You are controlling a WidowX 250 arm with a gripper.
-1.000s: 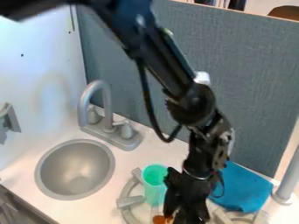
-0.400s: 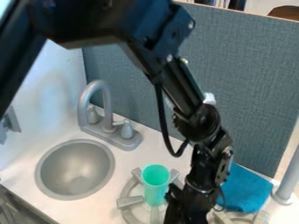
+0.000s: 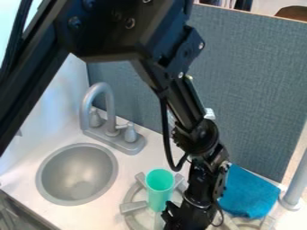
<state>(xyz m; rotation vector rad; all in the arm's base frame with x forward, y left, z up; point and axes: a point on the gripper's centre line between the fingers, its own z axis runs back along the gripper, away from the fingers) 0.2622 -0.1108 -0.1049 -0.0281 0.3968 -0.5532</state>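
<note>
My gripper [image 3: 175, 221] hangs low by the bottom edge of the view, and I cannot tell whether it is apart, together or clamped on something. Nearest to it is a green cup [image 3: 159, 196], upright with its open mouth upward, just off at eleven o'clock; its lower right side and my gripper meet in the view, though I cannot tell if they really touch. The cup looks like thin, smooth plastic: I judge it light and fairly stiff, a little slippery, not fragile, though its wall may flex under a hard squeeze and a sideways nudge could tip it. I would take it across the upper wall, just below the rim, or with one side inside the mouth, pressing gently. It stands on a grey burner [image 3: 133, 207], whose prongs spread around its base. A second burner [image 3: 243, 223] lies at three o'clock, and a crumpled blue cloth [image 3: 249, 193], surely soft and limp, at two, with a grey post [image 3: 294, 186] beyond it. Farther off, the round grey sink [image 3: 78, 173] sits at ten o'clock, and the faucet [image 3: 99, 92] rises at eleven. Farthest back, a blue-grey panel [image 3: 258, 85] stands from twelve round to one.
</note>
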